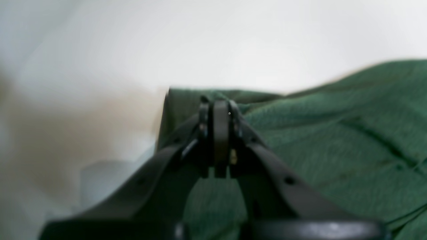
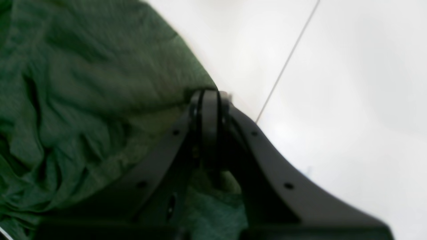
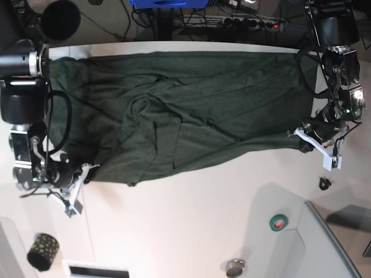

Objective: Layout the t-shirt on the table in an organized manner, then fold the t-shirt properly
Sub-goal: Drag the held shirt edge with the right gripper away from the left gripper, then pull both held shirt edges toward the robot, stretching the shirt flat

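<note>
The dark green t-shirt (image 3: 185,110) lies spread lengthwise across the white table (image 3: 191,226), wrinkled in the middle. At the shirt's right end in the base view, my left gripper (image 3: 302,139) is shut on a corner of the fabric. The left wrist view shows its jaws (image 1: 220,104) pressed together over the cloth edge (image 1: 333,133). At the lower left corner my right gripper (image 3: 87,174) is shut on the shirt's edge. In the right wrist view its fingertips (image 2: 210,95) meet right at the hem of the t-shirt (image 2: 83,100), above the white table (image 2: 350,83).
A green tape roll (image 3: 279,222), a small metal cap (image 3: 235,267) and a small black piece (image 3: 324,183) lie near the grey tray (image 3: 333,246) at the lower right. A dotted black cup (image 3: 43,251) stands at the lower left. A thin seam line (image 2: 287,60) crosses the tabletop.
</note>
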